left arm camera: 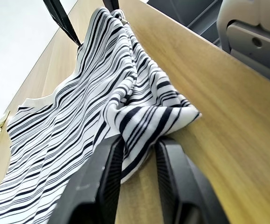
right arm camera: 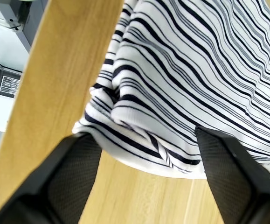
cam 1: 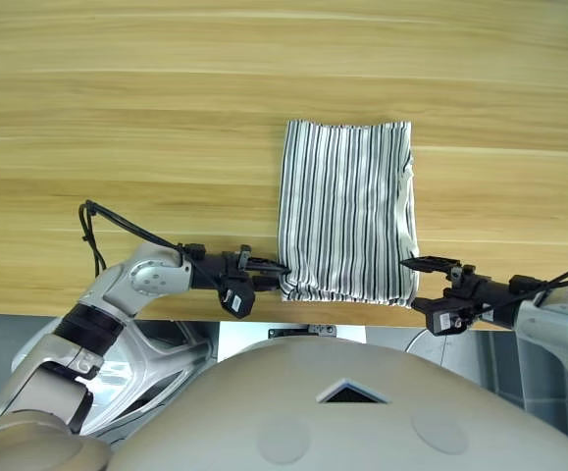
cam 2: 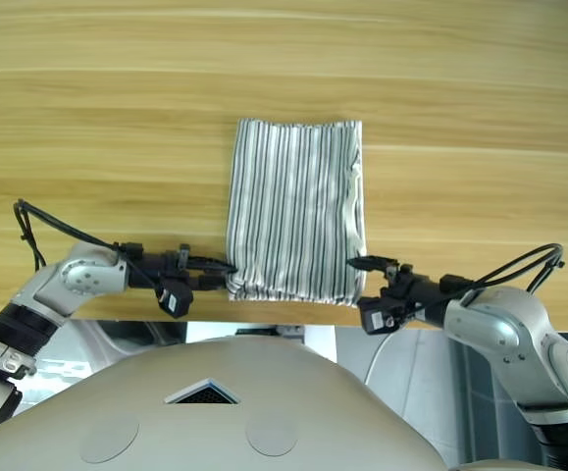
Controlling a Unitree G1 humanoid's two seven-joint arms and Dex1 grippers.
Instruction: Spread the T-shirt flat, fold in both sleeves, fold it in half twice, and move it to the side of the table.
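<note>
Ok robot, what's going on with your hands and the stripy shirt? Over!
Left hand pinching T-shirt near corner. Right hand open, straddling other near corner. T-shirt folded, flat on table. Nothing in the way.

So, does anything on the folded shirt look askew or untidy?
The near left corner of the T-shirt: it is bunched where the left gripper pinches it. The right edge and near right corner are rumpled too. The rest lies flat on the table.

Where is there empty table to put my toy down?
Bare table left of the T-shirt, beyond it, and a narrower strip right of it. Crowded at the near edge: left gripper and right gripper at its corners.
</note>
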